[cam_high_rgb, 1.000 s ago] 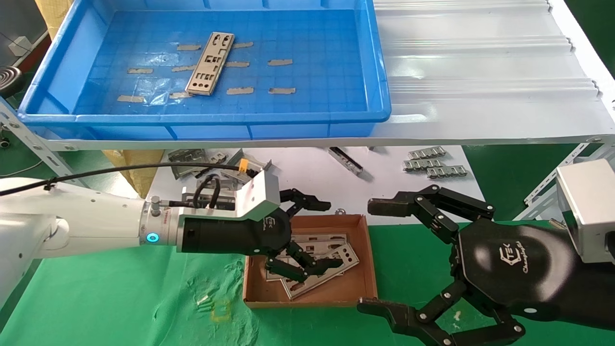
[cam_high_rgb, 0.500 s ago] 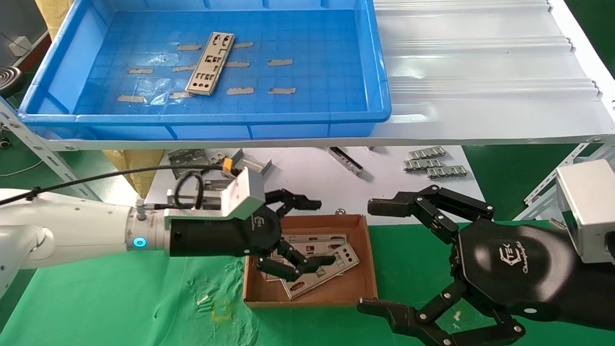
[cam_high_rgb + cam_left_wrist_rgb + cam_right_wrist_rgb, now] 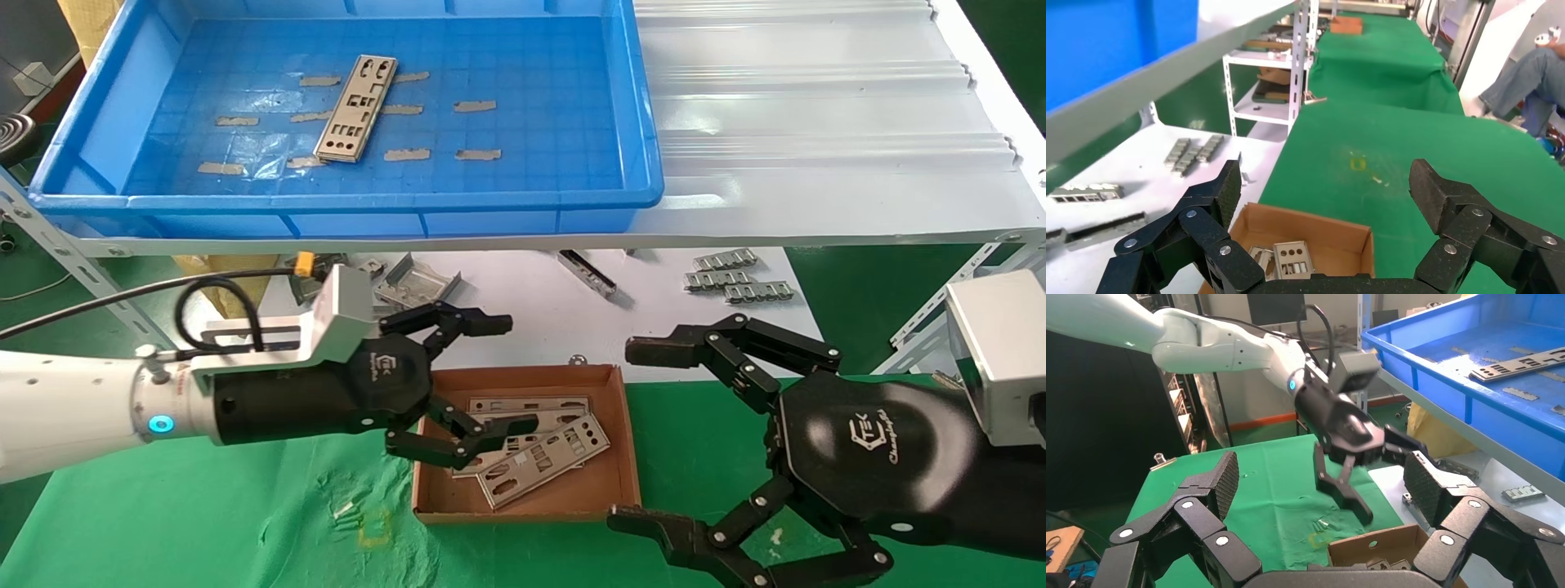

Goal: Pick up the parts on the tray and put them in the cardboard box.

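Observation:
One silver punched part [image 3: 357,108] lies on the floor of the blue tray [image 3: 645,122] on the upper shelf; it also shows in the right wrist view [image 3: 1520,362]. Below, the cardboard box [image 3: 623,457] holds several parts [image 3: 543,457] piled flat. My left gripper [image 3: 508,374] hovers over the box's left edge, open and empty. In the left wrist view the left gripper [image 3: 1327,184] frames the box [image 3: 1315,223] and the parts [image 3: 1294,260] beneath. My right gripper [image 3: 633,435] stands open and empty just right of the box.
A white corrugated panel [image 3: 817,122] lies to the right of the tray. On the white surface behind the box lie bent grey brackets [image 3: 417,282], a long strip [image 3: 588,272] and ridged strips [image 3: 735,278]. Green cloth [image 3: 245,506] covers the table in front.
My left gripper has drawn back to the left, from above the box's middle to its left edge, staying open. The right arm has not moved.

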